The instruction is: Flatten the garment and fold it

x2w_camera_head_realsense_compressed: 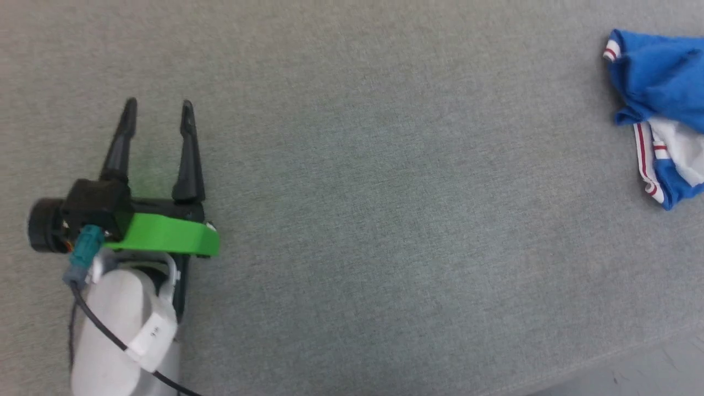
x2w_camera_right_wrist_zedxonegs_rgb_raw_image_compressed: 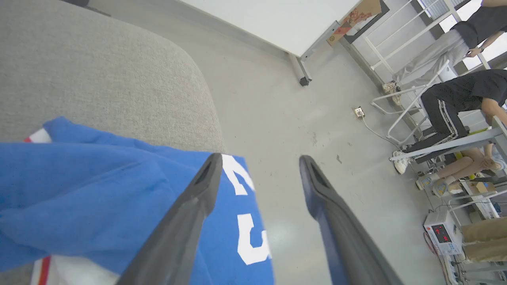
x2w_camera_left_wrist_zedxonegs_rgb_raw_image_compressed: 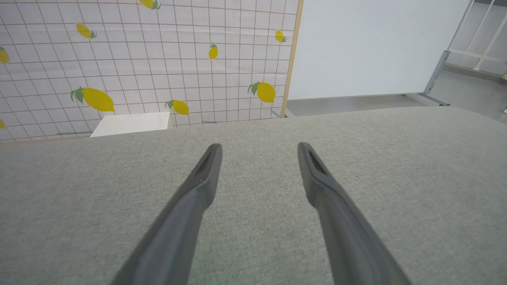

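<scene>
Nearest, the right gripper (x2w_camera_right_wrist_zedxonegs_rgb_raw_image_compressed: 260,158) spreads its long dark fingers wide, nothing between them, above the crumpled bright blue soft-fabric T-shirt (x2w_camera_right_wrist_zedxonegs_rgb_raw_image_compressed: 99,190) with white, red-striped sleeves. It lies bunched at the upper right of the head view. Light and limp, it will likely drape and slide, so a sleeve hem or body edge looks the surest pinch. Under it stretches a matte grey woven surface (x2w_camera_head_realsense_compressed: 385,220). At lower left, the left gripper (x2w_camera_head_realsense_compressed: 158,104) gapes empty too.
</scene>
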Available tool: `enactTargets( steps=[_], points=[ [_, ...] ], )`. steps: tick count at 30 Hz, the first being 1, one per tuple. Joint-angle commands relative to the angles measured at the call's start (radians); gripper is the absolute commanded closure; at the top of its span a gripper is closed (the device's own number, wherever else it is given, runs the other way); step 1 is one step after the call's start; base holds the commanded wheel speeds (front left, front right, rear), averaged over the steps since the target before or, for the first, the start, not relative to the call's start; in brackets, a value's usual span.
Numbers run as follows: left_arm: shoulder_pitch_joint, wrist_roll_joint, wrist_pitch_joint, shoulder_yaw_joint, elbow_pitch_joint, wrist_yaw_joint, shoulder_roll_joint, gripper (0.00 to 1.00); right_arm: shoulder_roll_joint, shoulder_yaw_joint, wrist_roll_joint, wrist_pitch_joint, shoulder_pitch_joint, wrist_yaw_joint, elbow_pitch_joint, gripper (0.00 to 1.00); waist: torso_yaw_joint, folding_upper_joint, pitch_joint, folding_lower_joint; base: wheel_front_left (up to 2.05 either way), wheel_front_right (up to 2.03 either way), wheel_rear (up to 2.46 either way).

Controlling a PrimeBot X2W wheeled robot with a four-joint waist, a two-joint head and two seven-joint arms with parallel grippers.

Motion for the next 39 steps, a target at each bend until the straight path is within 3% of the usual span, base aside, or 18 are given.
enactTargets(
  steps=[1,9,15,22,30,39],
  points=[
    [0.021,-0.015,-0.014,-0.001,0.016,0.005,-0.010,0.00,0.013,-0.007,0.009,-0.020,0.029,-0.002,-0.010,0.00,0.066,-0.0001,-0.106,-0.0002,0.00,0.00,0.00],
    [0.100,-0.057,-0.046,-0.006,0.116,0.011,-0.046,0.00,0.082,0.014,0.133,-0.103,0.201,-0.002,-0.146,0.00,0.154,-0.0001,-0.286,-0.0002,0.00,0.00,0.00],
    [0.144,-0.097,-0.056,-0.002,0.181,-0.001,-0.058,0.00,0.162,0.054,0.247,-0.142,0.396,-0.002,-0.357,0.00,0.214,-0.0001,-0.380,-0.0002,0.00,0.00,0.00],
    [0.171,-0.111,-0.064,-0.003,0.232,-0.014,-0.060,0.00,0.302,0.085,0.303,-0.163,0.622,-0.002,-0.611,0.00,0.256,-0.0001,-0.428,-0.0002,0.00,0.00,0.00],
    [0.202,-0.113,-0.067,0.003,0.260,-0.014,-0.067,0.00,0.382,0.149,0.312,-0.200,0.773,-0.002,-0.693,0.00,0.283,-0.0001,-0.464,-0.0002,0.00,0.00,0.00],
    [0.226,-0.095,-0.067,-0.004,0.253,-0.018,-0.078,0.00,0.400,0.208,0.309,-0.209,0.836,-0.002,-0.677,0.00,0.302,-0.0001,-0.478,-0.0002,0.00,0.00,0.00]
  ],
)
